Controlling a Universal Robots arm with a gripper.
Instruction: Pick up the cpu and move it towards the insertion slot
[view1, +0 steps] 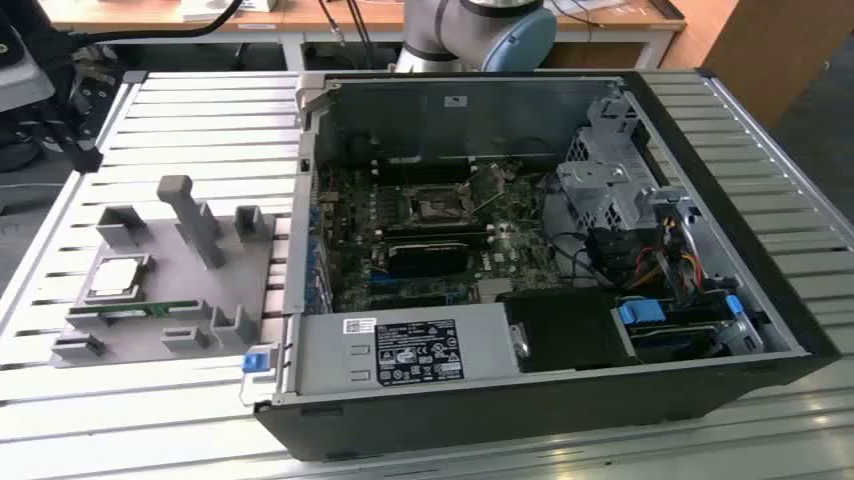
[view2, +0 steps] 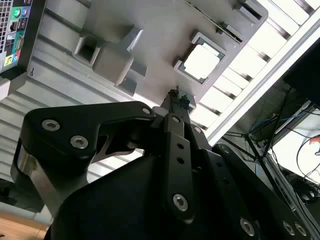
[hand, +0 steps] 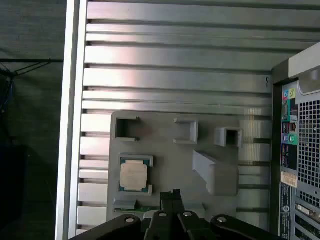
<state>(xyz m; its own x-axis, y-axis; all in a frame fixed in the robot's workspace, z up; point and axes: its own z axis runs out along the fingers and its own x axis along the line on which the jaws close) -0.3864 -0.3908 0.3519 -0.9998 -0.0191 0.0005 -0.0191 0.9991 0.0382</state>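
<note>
Gripper (view2: 175, 96) is hovering near cpu (view2: 201, 63), claw closed, empty.
Exterior view: cpu (view1: 115, 277) is lying at 9 o'clock from slot (view1: 437, 207).

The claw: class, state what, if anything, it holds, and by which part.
Nothing is held. The claw is shut and empty; the cpu lies flat in its recess on the grey fixture.
</note>
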